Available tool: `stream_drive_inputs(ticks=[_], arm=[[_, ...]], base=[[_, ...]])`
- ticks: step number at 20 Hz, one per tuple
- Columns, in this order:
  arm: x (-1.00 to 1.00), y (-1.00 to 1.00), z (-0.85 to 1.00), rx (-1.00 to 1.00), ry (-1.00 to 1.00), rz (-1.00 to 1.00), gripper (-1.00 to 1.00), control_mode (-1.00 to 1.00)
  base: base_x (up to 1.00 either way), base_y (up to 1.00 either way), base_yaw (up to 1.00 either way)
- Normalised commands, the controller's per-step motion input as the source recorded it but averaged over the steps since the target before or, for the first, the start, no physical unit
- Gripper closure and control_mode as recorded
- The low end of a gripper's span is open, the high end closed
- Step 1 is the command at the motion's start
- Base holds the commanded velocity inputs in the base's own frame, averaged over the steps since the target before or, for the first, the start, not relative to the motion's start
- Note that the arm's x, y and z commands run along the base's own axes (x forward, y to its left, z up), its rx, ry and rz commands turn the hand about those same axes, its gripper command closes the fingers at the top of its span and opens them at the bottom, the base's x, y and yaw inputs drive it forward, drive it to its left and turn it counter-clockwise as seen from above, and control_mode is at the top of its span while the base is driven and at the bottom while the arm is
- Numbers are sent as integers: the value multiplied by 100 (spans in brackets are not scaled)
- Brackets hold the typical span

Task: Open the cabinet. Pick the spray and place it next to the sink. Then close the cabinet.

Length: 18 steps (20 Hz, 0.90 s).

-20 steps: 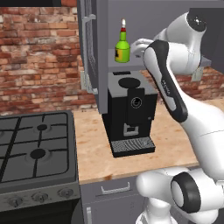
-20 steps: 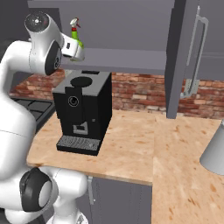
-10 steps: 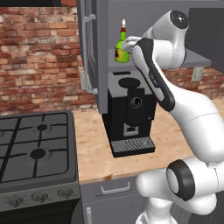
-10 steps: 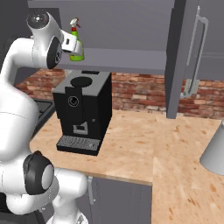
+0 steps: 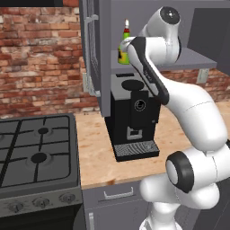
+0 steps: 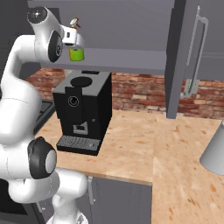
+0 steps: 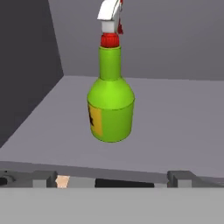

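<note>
From my remote station I see the cabinet (image 6: 131,39) with both doors swung wide, its long silver handle (image 6: 195,57) standing on the right door. The spray (image 7: 110,94) stands upright on the grey cabinet floor (image 7: 175,127), well inside and near the left wall. In the hand view it sits ahead of the jaws and centred between them, not yet touching either fingertip; the jaws stand fully apart, and only their fingertips (image 7: 181,177) show at the lower edge, short of the bottle. In the right base view the gripper (image 6: 70,37) is raised to the cabinet's opening, just beside the spray. Below the cabinet, a black coffee machine (image 5: 134,117) rests on the wooden table (image 6: 131,144), beside a gas stove (image 5: 36,152).
</note>
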Motion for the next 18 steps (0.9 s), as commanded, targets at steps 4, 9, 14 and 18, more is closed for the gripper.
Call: stream_drive_inputs(ticks=[4, 9, 14, 18], arm=[[11, 0, 2, -9, 0, 1, -100, -100], [10, 0, 2, 0, 0, 0, -100, -100], [20, 0, 0, 6, 0, 0, -100, -100], [19, 0, 0, 6, 0, 0, -100, -100]], base=[[0, 0, 0], [0, 0, 0], [0, 0, 0], [0, 0, 0]])
